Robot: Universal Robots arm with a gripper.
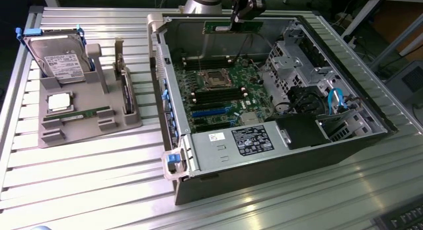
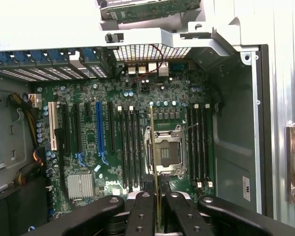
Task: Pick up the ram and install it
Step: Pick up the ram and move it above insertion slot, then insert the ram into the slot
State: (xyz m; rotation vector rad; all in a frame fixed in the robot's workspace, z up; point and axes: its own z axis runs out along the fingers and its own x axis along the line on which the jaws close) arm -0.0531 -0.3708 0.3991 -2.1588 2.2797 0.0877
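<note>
The ram, a narrow green stick, hangs lengthwise above the back of the open computer case. My gripper is shut on its upper edge. In the wrist view the ram appears edge-on as a thin line running out from my gripper, between the two black fingers. It hovers over the motherboard, roughly in line with the CPU socket and beside the long black memory slots. The ram is clear of the board and touches nothing.
A grey parts holder on the exterior view's left carries a hard drive, a processor and a second green stick. The power supply and drive cage crowd the case's sides.
</note>
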